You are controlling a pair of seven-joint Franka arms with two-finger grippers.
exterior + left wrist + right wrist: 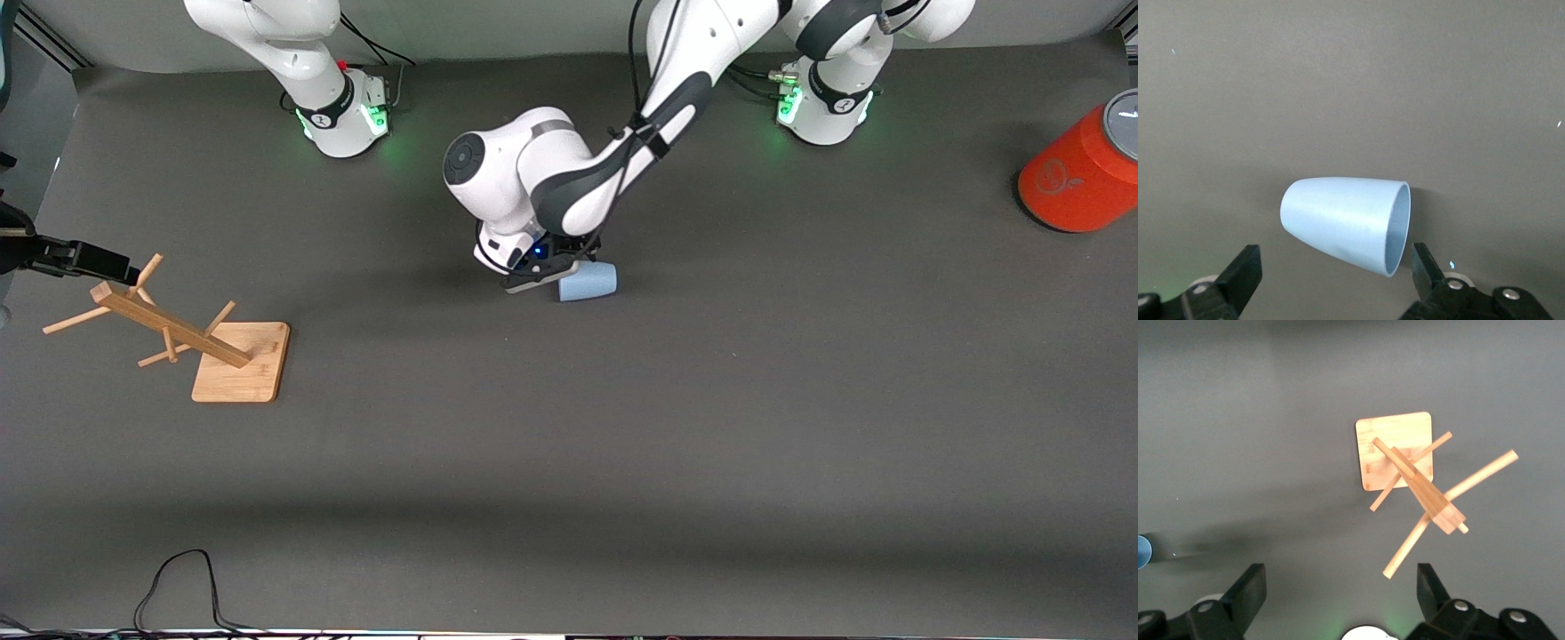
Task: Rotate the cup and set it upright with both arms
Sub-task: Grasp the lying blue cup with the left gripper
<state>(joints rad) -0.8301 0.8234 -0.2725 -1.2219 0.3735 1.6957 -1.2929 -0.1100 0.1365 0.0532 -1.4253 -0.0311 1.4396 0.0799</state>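
The pale-blue cup (589,282) lies on its side on the dark table near the middle. My left gripper (553,267) is low over it and open. In the left wrist view the cup (1345,223) lies crosswise, partly between the two spread fingers (1245,273). Its open rim is close to one fingertip, and I see no grip on it. My right gripper (1338,587) is open and empty, held high over the wooden rack (1411,470). It shows as a black part (84,258) at the edge of the front view.
The wooden peg rack (236,360) stands toward the right arm's end of the table. A large orange-red cylinder with a grey top (1080,173) stands at the left arm's end. A black cable (178,587) loops at the table edge nearest the front camera.
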